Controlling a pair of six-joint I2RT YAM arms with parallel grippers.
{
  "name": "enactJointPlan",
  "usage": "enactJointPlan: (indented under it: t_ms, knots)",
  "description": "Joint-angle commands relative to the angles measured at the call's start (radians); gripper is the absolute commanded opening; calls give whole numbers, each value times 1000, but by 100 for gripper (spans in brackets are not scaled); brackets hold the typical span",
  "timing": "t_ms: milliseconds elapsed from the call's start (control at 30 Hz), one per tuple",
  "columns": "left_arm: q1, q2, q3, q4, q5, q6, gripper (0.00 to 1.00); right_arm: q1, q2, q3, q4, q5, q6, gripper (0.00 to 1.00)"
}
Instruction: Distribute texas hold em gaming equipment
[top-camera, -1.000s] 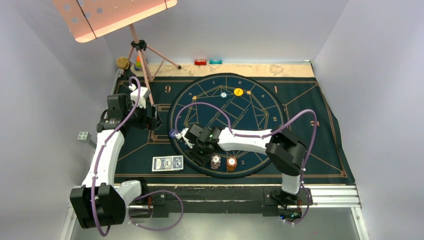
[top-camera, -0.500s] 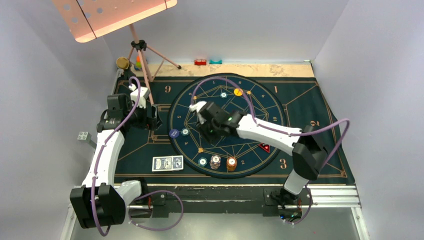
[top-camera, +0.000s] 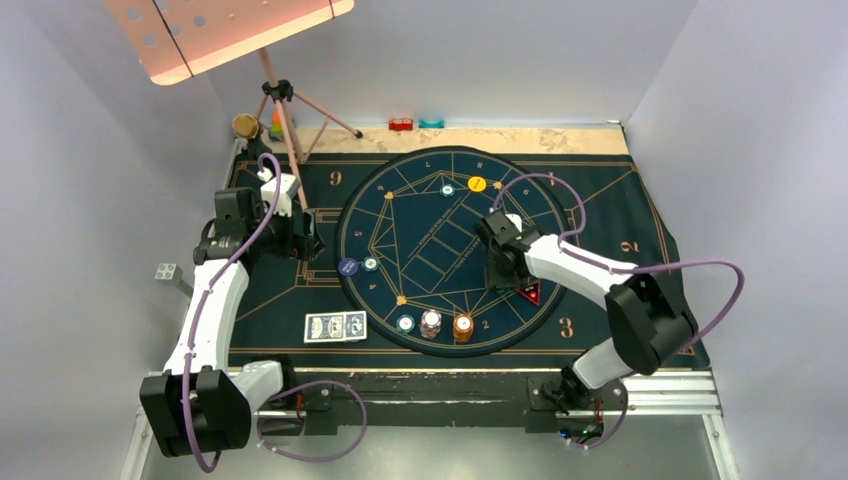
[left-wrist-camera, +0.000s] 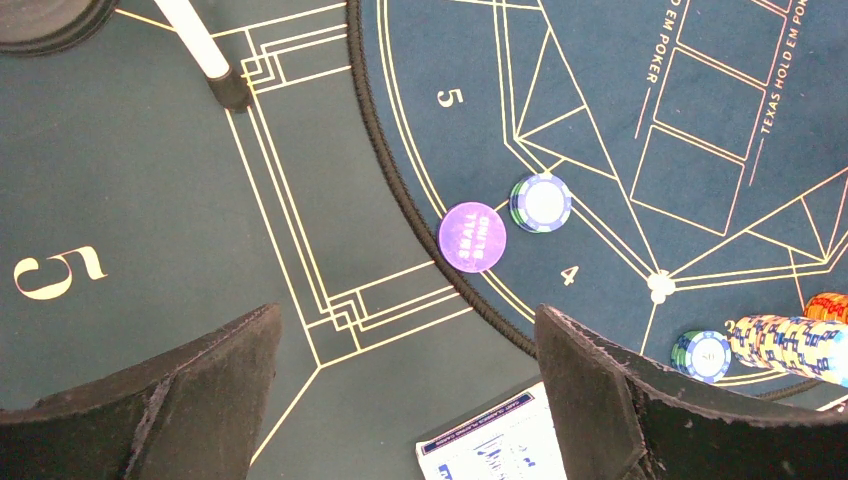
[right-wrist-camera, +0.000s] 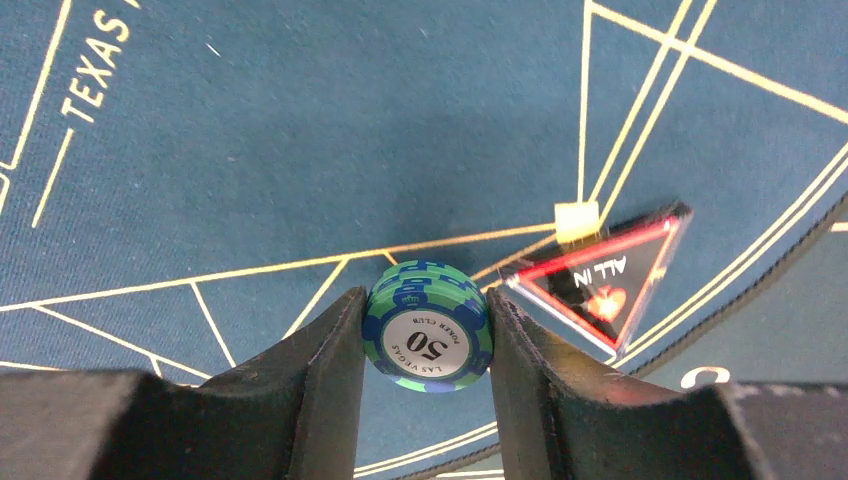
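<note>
The right gripper (top-camera: 497, 262) pinches a short, flat stack of green chips above the mat (right-wrist-camera: 250, 150), just beside the red triangle marker (right-wrist-camera: 600, 280) (the left gripper (left-wrist-camera: 405, 360) hangs wide open, empty), so released there the chips may bump that marker.

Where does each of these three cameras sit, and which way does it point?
Top external: above and behind the bases, looking down on the table mat; both arms show.
Left wrist: on the left arm, looking down past the open left gripper at the purple small blind disc.
Right wrist: on the right arm, looking down past the right gripper, shut on a short stack of green-and-blue 50 chips, near the red All In marker.
Shared: top and right wrist both show that marker.
</note>
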Motion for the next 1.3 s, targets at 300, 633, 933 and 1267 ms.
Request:
enactJointPlan:
  t_ms: [300, 633, 933, 1267]
  knots:
    - [9, -16, 12, 12, 16, 12, 100, 2, -132, -146, -31, 26, 252, 5]
    - [11, -16, 12, 11, 17, 14, 100, 2, -111, -161, -20, 17, 272, 51]
    - [9, -19, 13, 13, 12, 15, 100, 12, -179, -76, -86, 52, 210, 68]
    - [10, -17, 11, 16, 9, 14, 100, 245, -151, 224, -112, 29, 6, 71]
